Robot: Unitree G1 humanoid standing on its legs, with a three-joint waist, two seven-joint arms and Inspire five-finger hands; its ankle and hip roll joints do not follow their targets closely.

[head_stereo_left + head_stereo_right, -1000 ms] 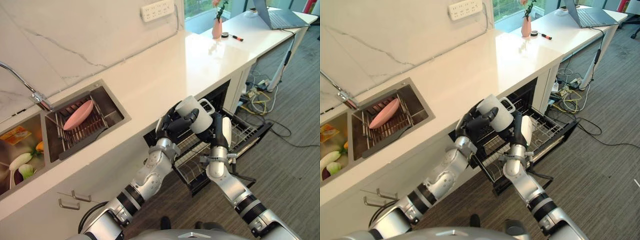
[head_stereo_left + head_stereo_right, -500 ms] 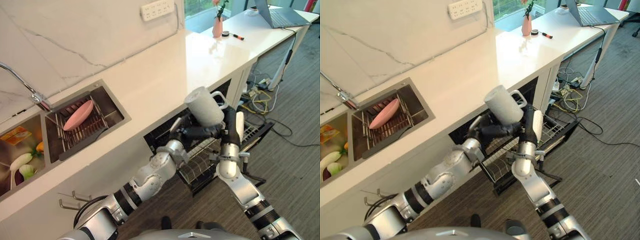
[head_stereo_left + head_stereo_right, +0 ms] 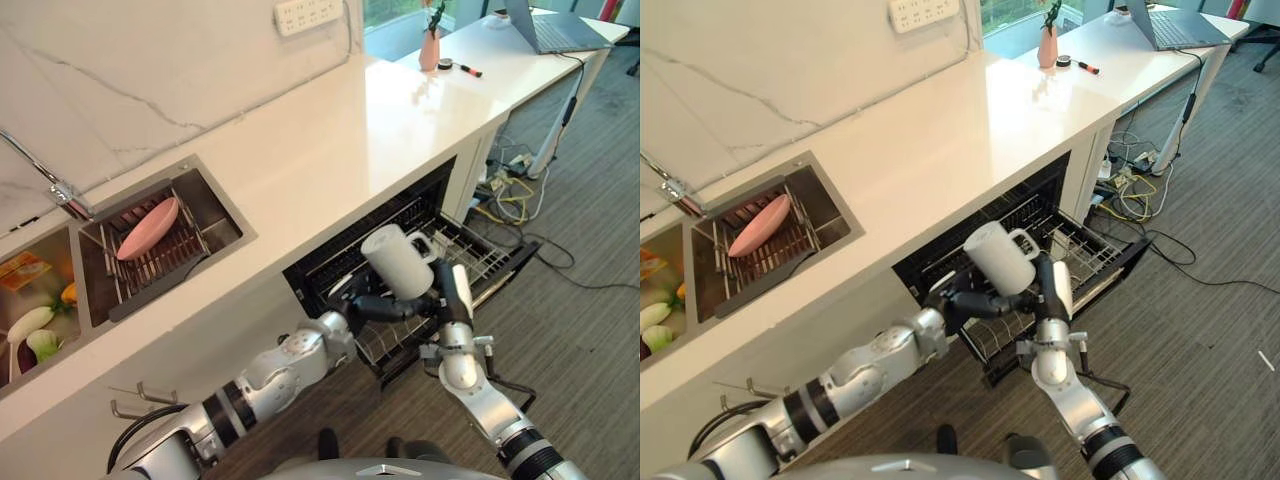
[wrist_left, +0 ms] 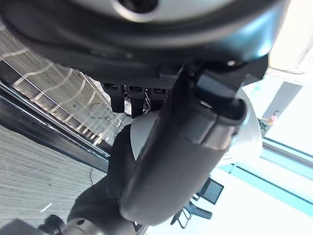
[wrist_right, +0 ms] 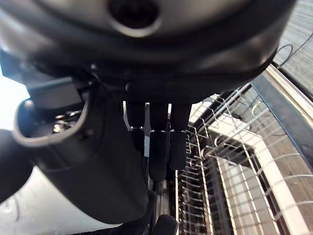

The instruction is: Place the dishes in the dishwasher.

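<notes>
we see a white mug (image 3: pixel 397 261) tilted above the pulled-out dishwasher rack (image 3: pixel 478 262), the left hand (image 3: pixel 375 306) spread open below it. the right hand (image 3: pixel 447 290) touches the mug's side, fingers straight. a pink plate (image 3: pixel 147 214) sits in the sink rack, well apart.

You have the mug (image 3: pixel 396 260) held above the pulled-out rack (image 3: pixel 490 262), under the surface (image 3: pixel 330 140). Left of it, a plate (image 3: pixel 147 214) lies in the sink (image 3: pixel 225 215).
</notes>
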